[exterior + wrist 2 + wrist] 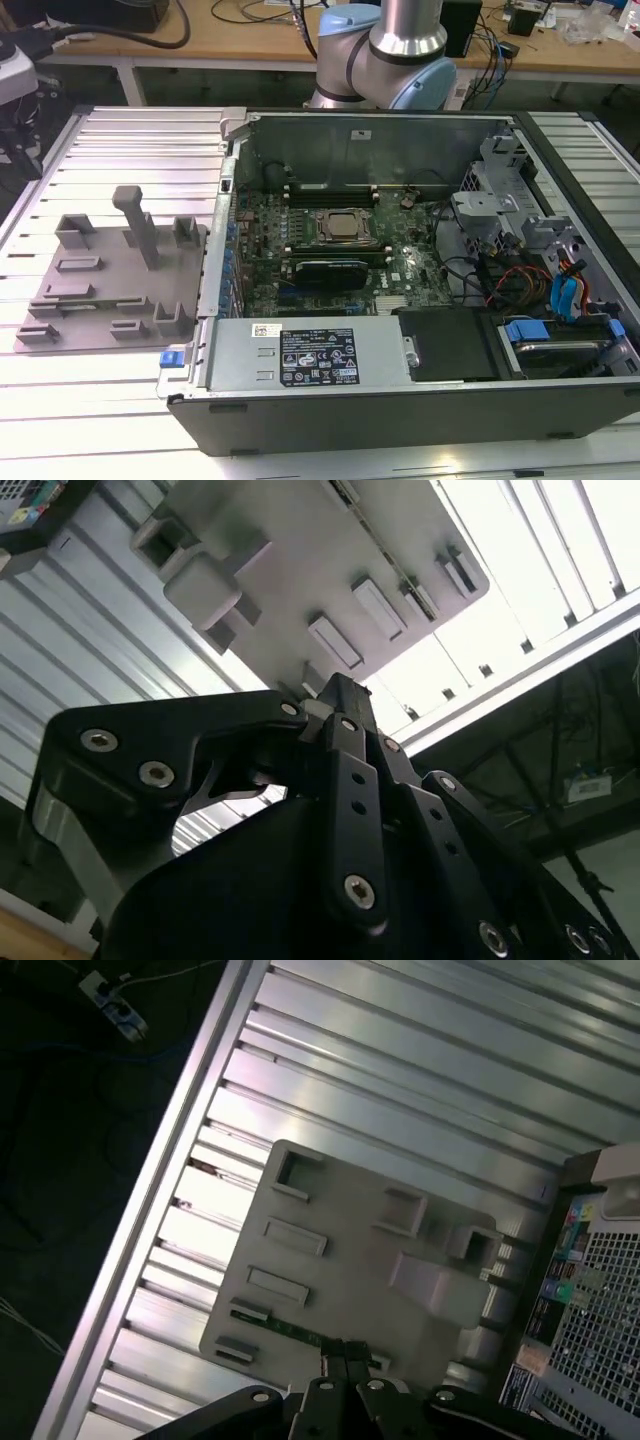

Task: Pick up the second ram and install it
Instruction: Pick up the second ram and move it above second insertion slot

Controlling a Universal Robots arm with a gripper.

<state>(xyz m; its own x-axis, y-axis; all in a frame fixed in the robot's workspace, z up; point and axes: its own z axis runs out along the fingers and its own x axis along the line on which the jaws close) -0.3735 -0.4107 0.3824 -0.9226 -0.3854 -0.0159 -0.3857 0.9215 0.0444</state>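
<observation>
In the first wrist view the second ram [278, 1327] is a thin dark green stick. It stands on edge in a holder near one edge of the grey fixture plate [350, 1260]. My gripper [343, 1352] hangs well above that plate, its tips off to one side of the stick. The two black fingers [325, 1385] lie close together with nothing between them. In the second wrist view the gripper [335, 692] looks shut, with the fixture plate [300, 540] beyond it. In the exterior view the fixture plate [110, 290] lies to the left of the open computer case [400, 270].
Inside the case a motherboard [330, 260] holds the CPU socket [340, 225], long slots on both sides of it, and cables and drive bays [540, 290] on the exterior view's right. Upright posts [135, 225] rise from the fixture. The slatted metal table [120, 150] ends at a rail [150, 1210].
</observation>
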